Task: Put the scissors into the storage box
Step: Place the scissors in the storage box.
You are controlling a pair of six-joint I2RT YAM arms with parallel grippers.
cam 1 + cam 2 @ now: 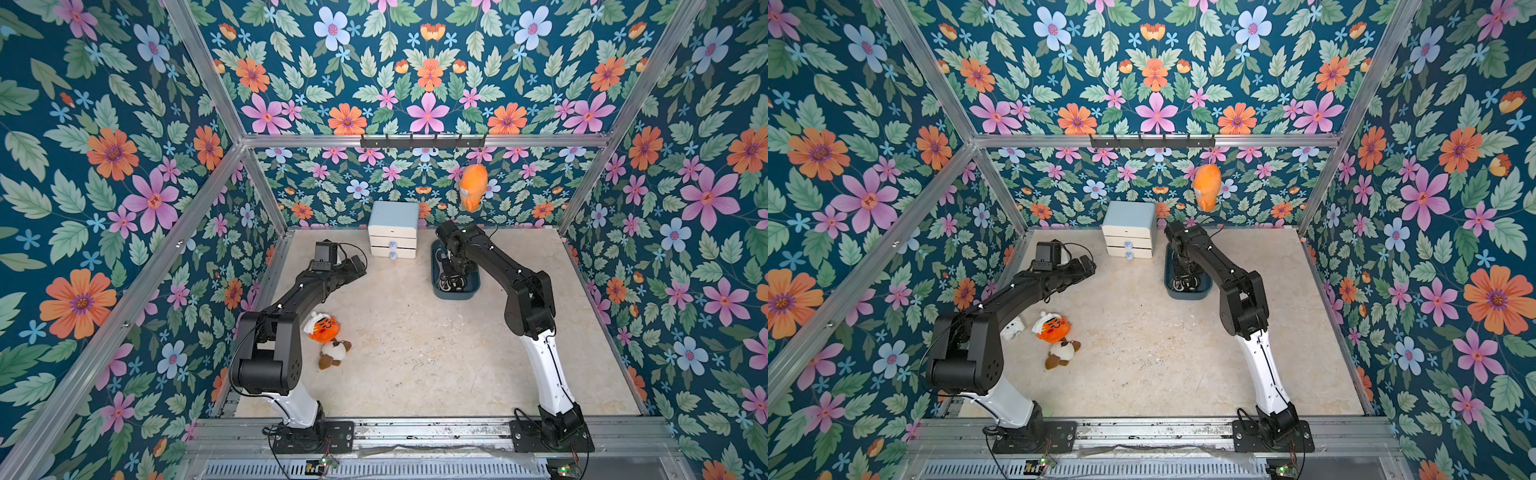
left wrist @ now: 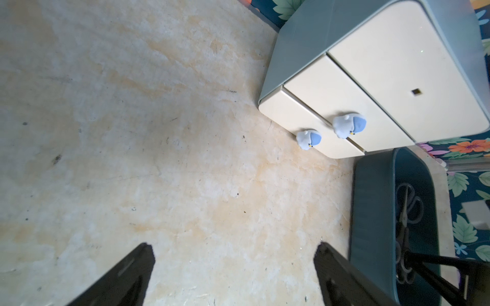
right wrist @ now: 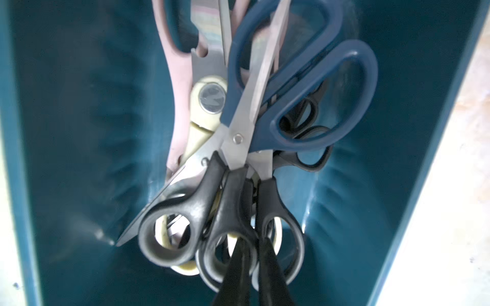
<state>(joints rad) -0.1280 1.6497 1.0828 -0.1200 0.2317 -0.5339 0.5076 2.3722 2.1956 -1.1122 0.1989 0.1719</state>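
If the right gripper [image 3: 252, 241], its hold unclear, rises snagging a handle, scissors [image 3: 238, 137] could leave the storage box [image 3: 79, 119]; left gripper [image 2: 234, 245] gapes.

You'll find the dark teal plastic storage box [image 1: 456, 296] far on the beige stone counter [image 1: 415, 353], right of centre. The metal-bladed scissors [image 3: 238, 137] are piled inside it, with the right pincer [image 3: 252, 239] over them. The white-and-pale-blue drawer cabinet [image 1: 392, 232] stands just left of the box. An orange tiger plush [image 1: 324, 328] and a brown-and-white plush [image 1: 334, 353] lie near left, touching.
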